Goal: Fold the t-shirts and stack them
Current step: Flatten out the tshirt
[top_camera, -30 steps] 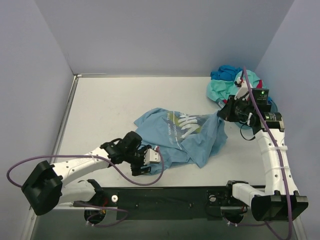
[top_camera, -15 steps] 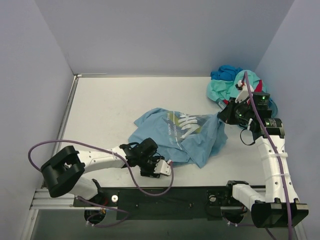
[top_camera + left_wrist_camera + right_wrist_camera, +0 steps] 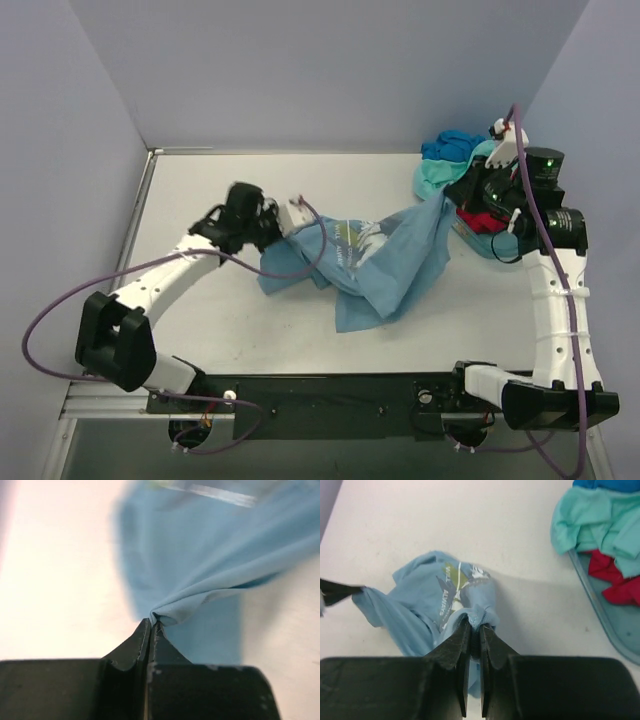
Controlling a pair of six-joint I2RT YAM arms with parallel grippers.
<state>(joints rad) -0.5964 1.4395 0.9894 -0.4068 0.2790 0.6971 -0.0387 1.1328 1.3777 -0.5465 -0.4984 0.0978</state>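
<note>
The light blue t-shirt (image 3: 385, 255) hangs between the two arms over the middle of the table (image 3: 220, 180). Its upper edge runs slack from one arm to the other. The rest sags in loose folds, and the lowest part appears to rest on the tabletop. Its white print (image 3: 355, 232) faces up and is creased.

The left gripper (image 3: 151, 622) is closed tight on a bunched pinch of the shirt's left edge, with cloth spilling out just past the fingertips. The right gripper (image 3: 475, 622) is likewise clamped on a small gathered fold at the shirt's right end, its fingers nearly touching with only fabric between them. From above, that right grip sits just beside the tub (image 3: 497, 244) at the far right corner.

A mint-green shirt (image 3: 440, 175), a red shirt (image 3: 478, 218) and a deeper blue shirt (image 3: 450, 147) are crumpled together in and over the tub, and none of them is sorted or laid out.

The task looks to be near its start. No shirt is folded and no stack exists anywhere on the table. The step in hand seems to be spreading the light blue shirt so it can be laid flat. After that come smoothing it, folding it and setting it down, then the same for the three shirts in the pile. Because the shirt is held by small pinches rather than clear corners, it may land twisted and need regripping.
</note>
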